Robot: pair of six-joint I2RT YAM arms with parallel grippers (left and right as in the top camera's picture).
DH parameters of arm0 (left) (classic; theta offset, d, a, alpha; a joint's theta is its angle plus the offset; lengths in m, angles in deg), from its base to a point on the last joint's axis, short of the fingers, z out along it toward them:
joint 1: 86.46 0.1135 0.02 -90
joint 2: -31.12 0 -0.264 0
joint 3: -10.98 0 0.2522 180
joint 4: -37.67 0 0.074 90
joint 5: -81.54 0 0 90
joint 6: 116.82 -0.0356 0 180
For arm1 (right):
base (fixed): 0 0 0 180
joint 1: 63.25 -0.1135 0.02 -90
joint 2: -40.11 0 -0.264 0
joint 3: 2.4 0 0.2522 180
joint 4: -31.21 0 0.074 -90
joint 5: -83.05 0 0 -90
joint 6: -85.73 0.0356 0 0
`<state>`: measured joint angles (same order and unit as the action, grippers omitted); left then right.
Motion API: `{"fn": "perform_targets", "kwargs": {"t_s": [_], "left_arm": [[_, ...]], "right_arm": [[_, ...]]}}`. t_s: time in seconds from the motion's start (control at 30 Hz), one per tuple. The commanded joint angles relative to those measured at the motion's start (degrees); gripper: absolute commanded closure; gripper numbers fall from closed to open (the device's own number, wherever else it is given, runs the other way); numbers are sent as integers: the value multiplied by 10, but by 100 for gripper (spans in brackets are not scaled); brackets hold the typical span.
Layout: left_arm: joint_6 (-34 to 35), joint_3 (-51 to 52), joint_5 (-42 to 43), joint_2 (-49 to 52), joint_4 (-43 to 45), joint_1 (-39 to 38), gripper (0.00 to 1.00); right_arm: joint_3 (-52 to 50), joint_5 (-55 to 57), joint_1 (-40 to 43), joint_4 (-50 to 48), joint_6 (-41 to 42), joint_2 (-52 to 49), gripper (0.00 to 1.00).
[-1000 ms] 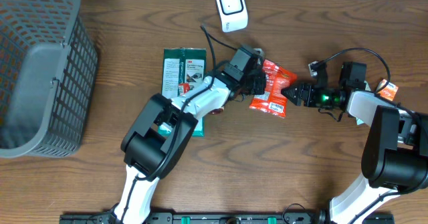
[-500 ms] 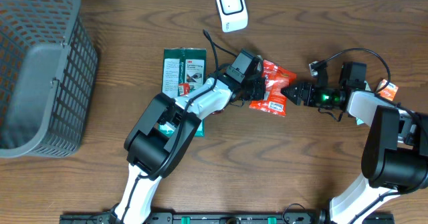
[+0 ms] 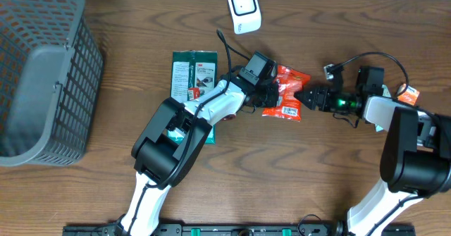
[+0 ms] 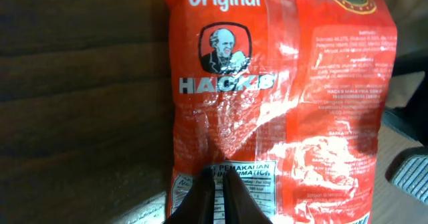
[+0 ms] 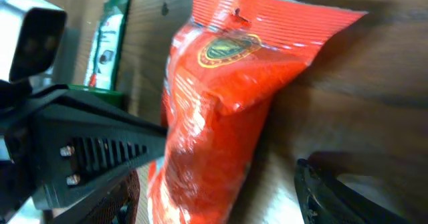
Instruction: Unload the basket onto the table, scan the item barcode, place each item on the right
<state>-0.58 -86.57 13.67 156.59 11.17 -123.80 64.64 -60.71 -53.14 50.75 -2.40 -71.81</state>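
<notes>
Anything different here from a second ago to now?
Barely: the left arm edged slightly to the right in the overhead view. No grasp or release: the left claw stays shut on the red Hacks packet, and the right claw stays open at its other edge. The green packet, scanner and basket are unmoved.

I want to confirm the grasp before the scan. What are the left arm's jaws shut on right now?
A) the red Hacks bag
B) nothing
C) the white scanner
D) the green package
A: in the left wrist view the left arm's jaws are pinched together on an edge of the red Hacks bag, while the overhead view shows the green package lying away from them.
</notes>
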Motion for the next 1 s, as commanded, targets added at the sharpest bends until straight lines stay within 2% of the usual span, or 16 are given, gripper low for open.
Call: {"fn": "perform_targets", "kwargs": {"t_s": [0.0,0.13,0.43,0.7,0.97], "left_arm": [[-12,30,-66,49,-43,1,91],[-23,30,-66,49,-46,0,91],[-33,31,-68,49,-46,0,91],[-34,31,-68,49,-45,0,91],[-36,31,-68,49,-43,0,91]], "right_arm": [[-6,-42,-12,-23,24,-36,30],[-6,-81,-12,-56,24,-53,31],[-6,-78,-15,-89,24,-55,34],[-6,-64,-24,-110,28,-55,38],[-6,-18,-64,-140,45,-55,37]]}}
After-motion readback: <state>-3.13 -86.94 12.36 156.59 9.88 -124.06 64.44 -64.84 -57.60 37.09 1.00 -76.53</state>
